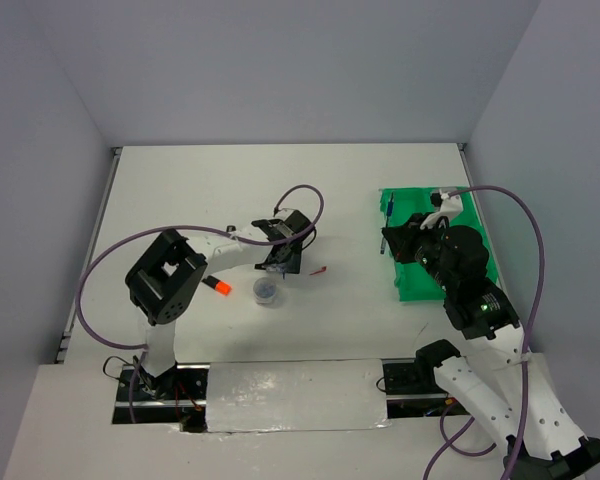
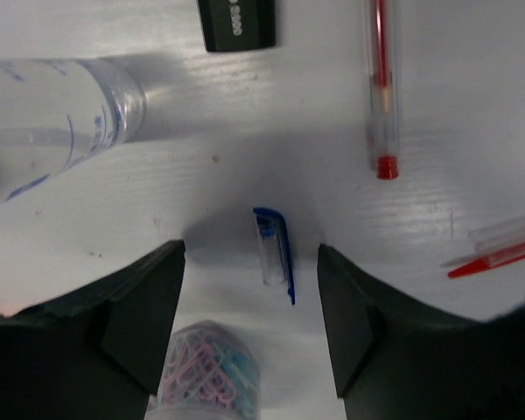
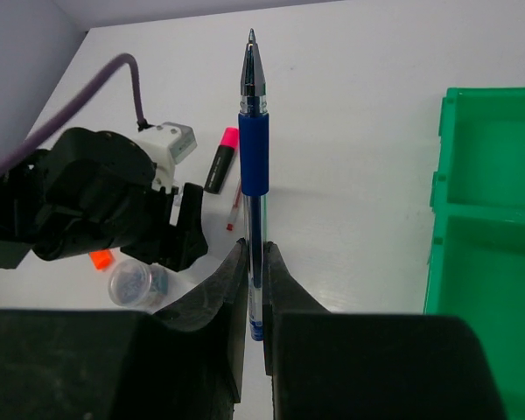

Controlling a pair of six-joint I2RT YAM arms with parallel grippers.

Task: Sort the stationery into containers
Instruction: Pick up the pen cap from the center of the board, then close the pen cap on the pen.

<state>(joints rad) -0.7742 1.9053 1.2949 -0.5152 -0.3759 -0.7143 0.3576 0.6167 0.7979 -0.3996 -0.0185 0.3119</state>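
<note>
At left: stretched forward and inward, wrist tipped downward, with the left gripper (image 2: 251, 254) spread wide. At right: bent at the elbow, reaching forward, with the right gripper (image 3: 255, 249) pinched tight on a blue pen (image 3: 254, 149) projecting beyond the fingertips.

jar (image 2: 208, 381) and bottle (image 2: 61, 114) crowd the left gripper (image 2: 251, 254) (red pen (image 2: 382, 87) nearby)
</note>
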